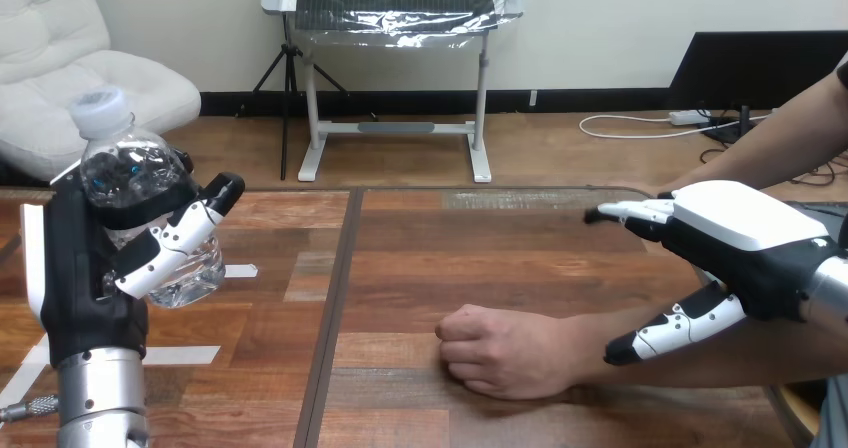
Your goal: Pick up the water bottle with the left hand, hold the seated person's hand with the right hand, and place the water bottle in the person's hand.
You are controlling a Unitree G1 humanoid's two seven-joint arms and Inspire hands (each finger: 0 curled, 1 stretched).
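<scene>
The robot's left arm [98,398] is rising from the near left corner, and its left hand [70,268] is wrapping its fingers [180,233] round the water bottle [130,168], gripping it. The clear bottle is standing roughly upright in that grasp, its white cap [100,110] on top, raised above the left part of the wooden table [400,268]. The person's hand [500,350] is resting on the table near the middle, closed in a fist, with the forearm [700,360] running off to the right. The right hand [750,233] is hovering over that forearm, fingers stretching straight out to the left and thumb [680,328] hanging in front of the forearm, grasping nothing; whether it is touching the forearm cannot be told. White tape strips [180,354] are lying on the table's left side.
</scene>
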